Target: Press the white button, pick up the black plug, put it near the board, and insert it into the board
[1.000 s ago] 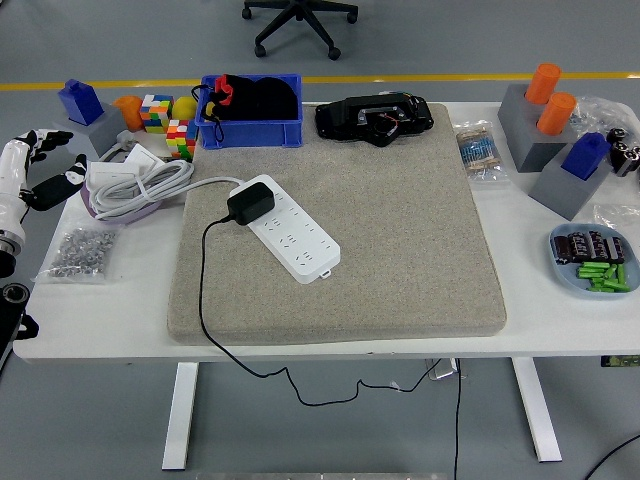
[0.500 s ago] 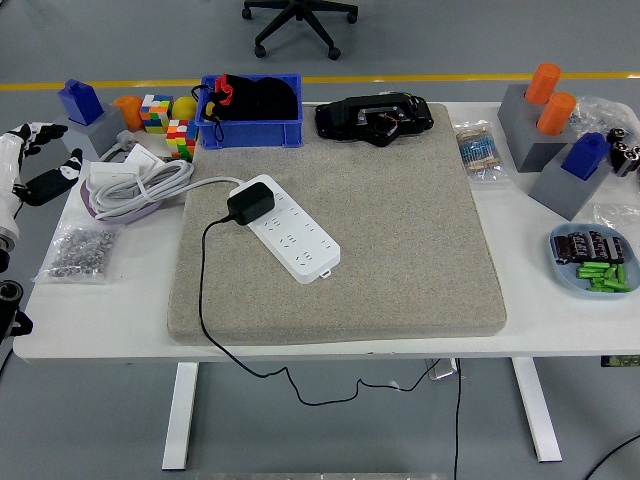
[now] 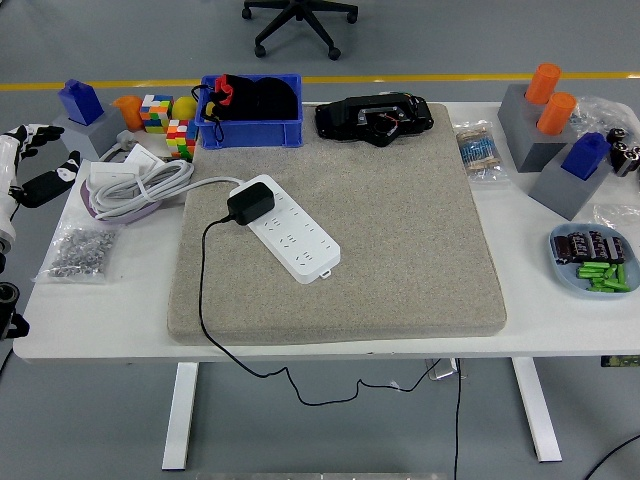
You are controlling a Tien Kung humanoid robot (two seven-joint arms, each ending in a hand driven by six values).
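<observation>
Left hand (image 3: pixel 30 160): withdrawn further toward nine o'clock, fingers spread, empty. Black plug (image 3: pixel 250 203): seated in white board (image 3: pixel 288 228); task apparently finished.

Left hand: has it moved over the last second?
Yes. The left hand has pulled back to the left, away from the coiled white cable, and now sits off the table's left edge, fingers spread and holding nothing.

No legible text, label, brand, number or sign is found on any item on the table (image 3: pixel 110 300).
</observation>
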